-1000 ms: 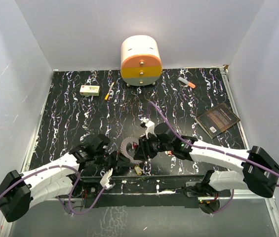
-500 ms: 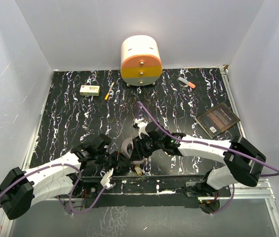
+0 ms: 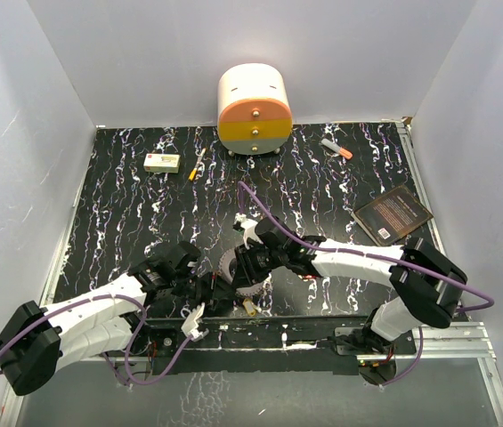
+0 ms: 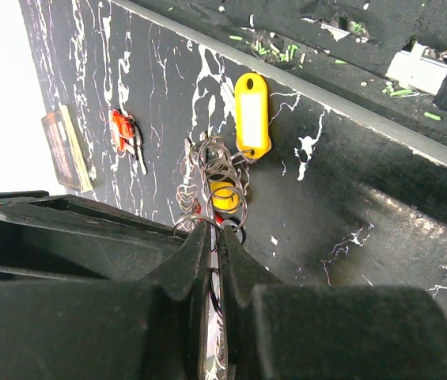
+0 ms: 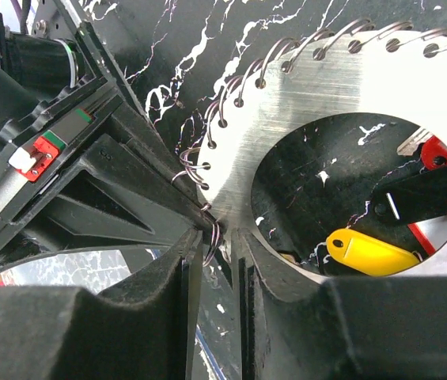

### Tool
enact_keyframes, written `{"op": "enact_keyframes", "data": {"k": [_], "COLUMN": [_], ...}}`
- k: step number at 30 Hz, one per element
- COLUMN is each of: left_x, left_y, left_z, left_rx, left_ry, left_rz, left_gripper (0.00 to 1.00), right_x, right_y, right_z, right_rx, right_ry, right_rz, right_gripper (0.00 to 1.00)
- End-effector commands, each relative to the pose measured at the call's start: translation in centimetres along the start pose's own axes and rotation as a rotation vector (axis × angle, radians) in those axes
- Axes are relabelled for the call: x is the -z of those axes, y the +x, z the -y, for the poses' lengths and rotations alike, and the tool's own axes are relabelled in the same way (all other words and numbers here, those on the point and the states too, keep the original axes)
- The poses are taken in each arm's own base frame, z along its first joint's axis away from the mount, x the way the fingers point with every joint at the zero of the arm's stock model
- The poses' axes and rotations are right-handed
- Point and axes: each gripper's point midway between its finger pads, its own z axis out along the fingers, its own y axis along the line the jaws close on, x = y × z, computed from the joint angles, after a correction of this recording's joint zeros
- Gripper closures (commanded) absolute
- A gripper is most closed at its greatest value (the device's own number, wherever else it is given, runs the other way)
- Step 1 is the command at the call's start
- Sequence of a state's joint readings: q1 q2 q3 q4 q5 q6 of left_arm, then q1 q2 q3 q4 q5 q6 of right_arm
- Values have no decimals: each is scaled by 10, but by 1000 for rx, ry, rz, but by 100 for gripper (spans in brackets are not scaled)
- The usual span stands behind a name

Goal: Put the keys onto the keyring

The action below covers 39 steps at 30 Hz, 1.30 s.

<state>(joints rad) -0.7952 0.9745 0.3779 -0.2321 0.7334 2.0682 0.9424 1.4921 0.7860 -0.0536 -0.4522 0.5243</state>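
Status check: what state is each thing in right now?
left gripper: shut on the keyring's rim.
right gripper: jaws narrow at that rim, grip unclear.
keyring: held by its rim.
red keys: lying loose, off the keyring.
yellow tag: linked to small wire rings.
drawer unit: drawers shut.
book: closed, flat.

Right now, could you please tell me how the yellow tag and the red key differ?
The yellow tag carries a pale label window; the red key shows none. The yellow tag sits against the wire loops on the keyring, apparently hooked on; the red key lies apart on the table, nearer the book. A metal blade shows at the red key, none at the yellow tag. Both are small, with bright plastic heads.
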Motion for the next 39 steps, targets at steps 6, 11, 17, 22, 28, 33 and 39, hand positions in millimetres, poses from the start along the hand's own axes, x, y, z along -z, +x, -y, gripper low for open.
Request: {"op": "enact_keyframes", "data": {"k": [6, 11, 17, 22, 28, 33, 39], "left_x": [0, -2, -2, -6, -12, -15, -2], "left_y": [-11, -11, -15, -23, -23, -20, -13], "left_z": [-19, -19, -15, -3, 2, 4, -20], "left_rx": [-273, -272, -241, -220, -184, -138, -34], "left_ry": [-51, -68, -66, -62, -79, -81, -195], "left_rz": [43, 39, 54, 86, 103, 97, 31], "left_gripper": [100, 100, 95, 87, 83, 83, 75], "right_x": [2, 5, 16, 22, 26, 31, 40], "right_y": [-22, -21, -22, -20, -26, -33, -30], "right_z": [-18, -18, -16, -15, -15, -15, -6], "right_rx": [49, 54, 41, -3, -31, -62, -86], "right_ry": [-52, -50, -19, -16, -9, 3, 41], "right_rz": [50, 60, 105, 148, 195, 246, 307], "right_gripper": [78, 92, 92, 92, 92, 92, 92]}}
